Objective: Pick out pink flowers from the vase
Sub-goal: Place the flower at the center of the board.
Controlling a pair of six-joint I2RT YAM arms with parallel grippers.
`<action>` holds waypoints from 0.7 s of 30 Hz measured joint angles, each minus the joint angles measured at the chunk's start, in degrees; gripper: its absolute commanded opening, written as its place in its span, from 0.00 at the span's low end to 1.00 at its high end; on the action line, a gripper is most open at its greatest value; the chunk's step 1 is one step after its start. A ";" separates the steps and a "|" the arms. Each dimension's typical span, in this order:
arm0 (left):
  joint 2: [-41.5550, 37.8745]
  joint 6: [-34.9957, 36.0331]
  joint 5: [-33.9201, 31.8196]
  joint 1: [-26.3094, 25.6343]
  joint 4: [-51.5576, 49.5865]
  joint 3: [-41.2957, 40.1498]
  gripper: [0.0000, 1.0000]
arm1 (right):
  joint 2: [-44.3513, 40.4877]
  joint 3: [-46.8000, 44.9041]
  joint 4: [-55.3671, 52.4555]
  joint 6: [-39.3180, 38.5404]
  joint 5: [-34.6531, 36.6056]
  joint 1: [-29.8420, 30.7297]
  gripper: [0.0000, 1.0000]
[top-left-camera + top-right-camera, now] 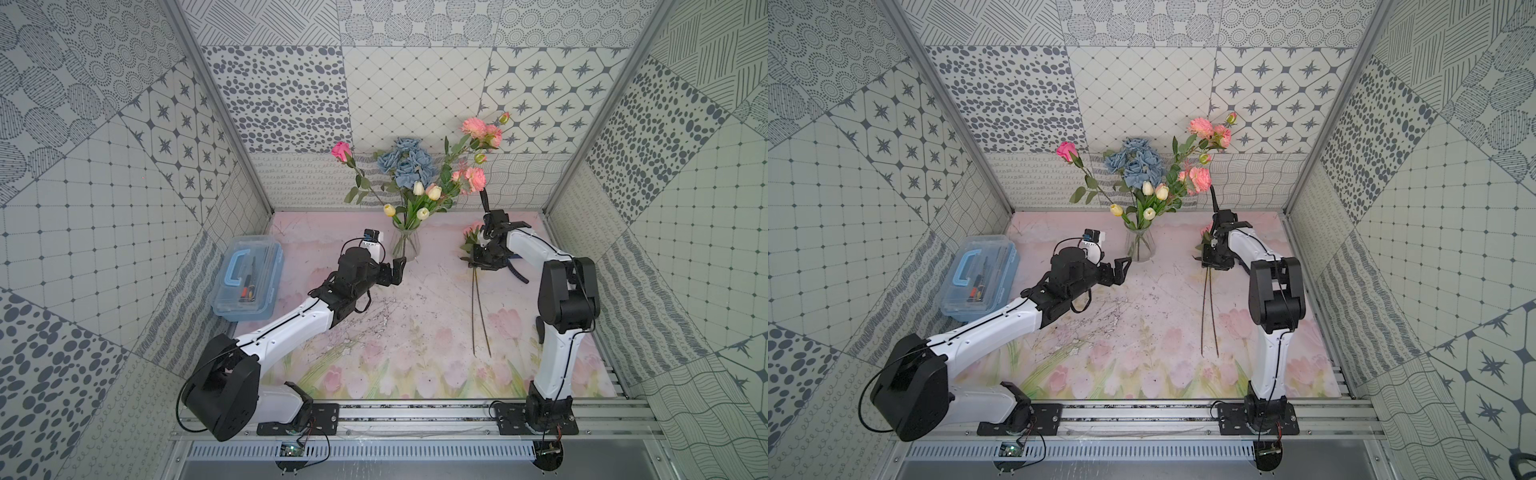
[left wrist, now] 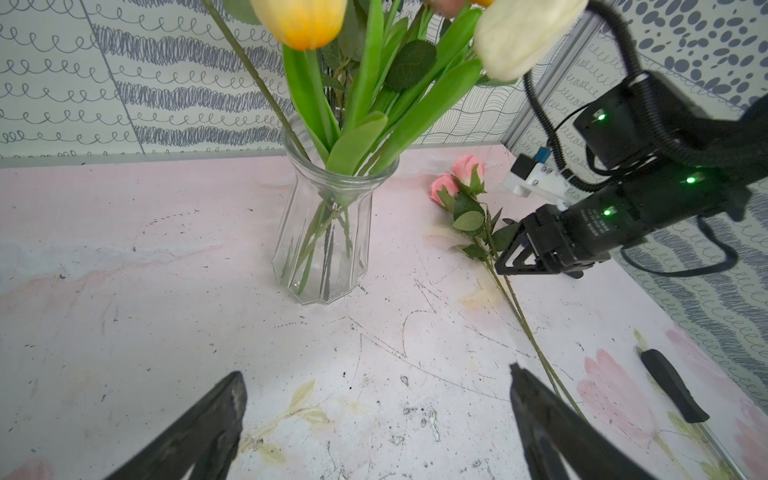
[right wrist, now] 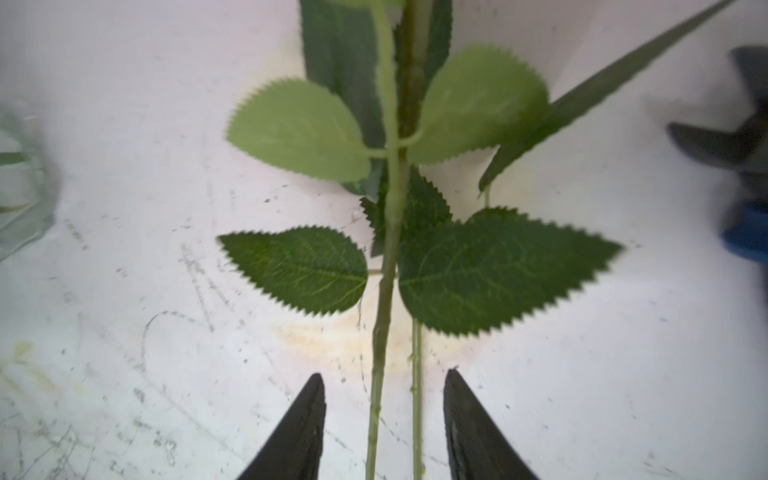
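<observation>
In both top views the vase (image 1: 405, 245) stands at the back middle of the desk (image 1: 415, 299). It holds dusty-blue roses (image 1: 405, 162), cream tulips (image 1: 419, 188), a bright pink rose (image 1: 341, 148) leaning left and ruffled salmon blooms (image 1: 482, 129) leaning right. Two pink roses (image 1: 473, 228) lie on the desk to its right, their stems (image 1: 478, 316) running toward the front, and the right jaws sit low over them. The left jaws hover just left of the vase's base, apart from it. In the left wrist view the left jaws are spread wide and empty with the vase (image 2: 324, 241) ahead of them, and the right jaws straddle the laid stems just below the leaves (image 2: 467, 212). In the right wrist view the right jaws stand partly open. Both stems (image 3: 384, 299) lie loose between them, and neither appears gripped. The step in hand looks like setting these roses down. To finish it well, the right jaws should rise straight up without narrowing, so the serrated leaves (image 3: 498, 270) do not snag and drag the stems. For the next flower, a grip low on the stem just above the rim, drawn along the stem's own lean, seems safest. The left jaws could steady the vase, since the tall bunch may tip it.
</observation>
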 measured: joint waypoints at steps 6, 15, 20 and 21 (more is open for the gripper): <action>-0.61 0.00 -0.11 0.00 -0.07 0.00 0.99 | -16.87 -7.06 9.92 0.46 -0.98 -0.04 0.76; -0.98 0.00 -0.70 0.00 -0.20 -0.02 0.99 | -33.86 -31.82 44.54 6.58 -10.34 1.36 0.85; -0.59 -0.02 -0.92 0.00 -0.13 -0.02 0.99 | -30.99 -33.59 56.76 8.41 -10.82 6.27 0.80; -0.46 -0.04 -0.98 0.00 -0.04 -0.02 0.99 | -30.12 -33.38 59.23 8.81 -10.67 7.08 0.79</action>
